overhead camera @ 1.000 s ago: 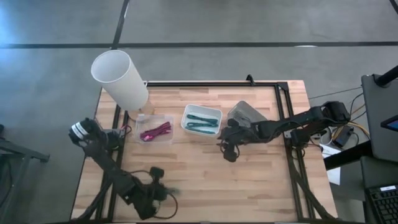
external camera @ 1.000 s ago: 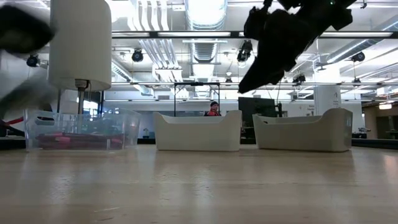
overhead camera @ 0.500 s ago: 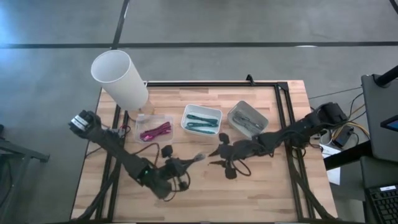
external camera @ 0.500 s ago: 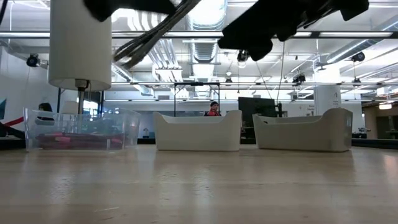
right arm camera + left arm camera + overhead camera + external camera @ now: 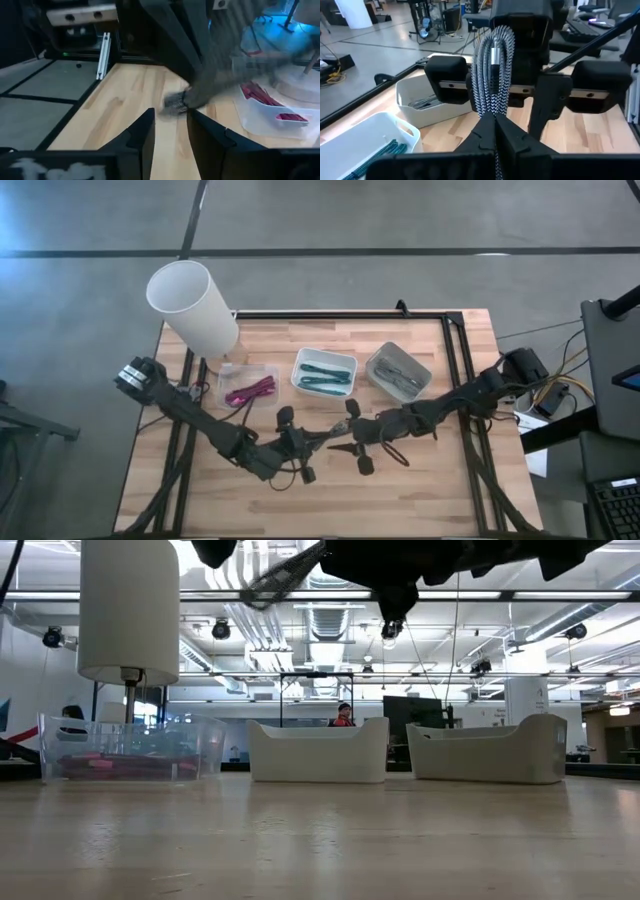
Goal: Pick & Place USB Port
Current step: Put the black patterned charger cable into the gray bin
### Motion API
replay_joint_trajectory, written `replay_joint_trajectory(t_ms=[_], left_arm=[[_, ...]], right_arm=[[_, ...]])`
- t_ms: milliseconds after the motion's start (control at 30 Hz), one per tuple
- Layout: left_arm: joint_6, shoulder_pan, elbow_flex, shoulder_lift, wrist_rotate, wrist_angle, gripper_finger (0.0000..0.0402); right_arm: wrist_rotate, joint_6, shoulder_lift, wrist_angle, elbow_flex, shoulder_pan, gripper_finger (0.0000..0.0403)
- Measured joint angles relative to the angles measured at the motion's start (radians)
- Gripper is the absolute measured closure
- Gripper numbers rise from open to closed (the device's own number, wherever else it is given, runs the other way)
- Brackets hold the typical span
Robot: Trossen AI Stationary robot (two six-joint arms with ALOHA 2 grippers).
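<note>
The left pincer (image 5: pixel 495 125) is pressed together on a braided grey cable (image 5: pixel 492 70), folded into a bundle that stands up from its tips. Facing it, just beyond the bundle, the right pincer (image 5: pixel 352 432) is spread, its fingers (image 5: pixel 142 132) apart with the cable end near the gap. A handover looks underway, and the risk is timing: if the left lets go before the right has a firm bite, the bundle may drop to the wooden surface (image 5: pixel 440 480) below. Behind the right pincer, the grey bin (image 5: pixel 398 370) already holding similar cables seems the likely target; the white bin (image 5: pixel 325 371) and clear bin (image 5: pixel 249 387) lie beside it, so a loose loop could snag or miss.
</note>
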Motion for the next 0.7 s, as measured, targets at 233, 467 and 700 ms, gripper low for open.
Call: replay_joint_trajectory(t_ms=[233,467,700], left_arm=[[-0.005,0.005,0.0,0.02,0.005,0.012,0.0401],[-0.006,-0.009,0.0,0.021,0.01,0.015,0.0401],[-0.007,-0.01,0.0,0.021,0.036,0.015,0.0401]], right_arm=[[0.0,0.039,-0.001,0.006,-0.004,-0.007,0.0292],[0.002,0.04,-0.009,0.012,-0.012,-0.007,0.0291],[0.002,0.041,-0.017,0.013,-0.013,-0.006,0.0293]])
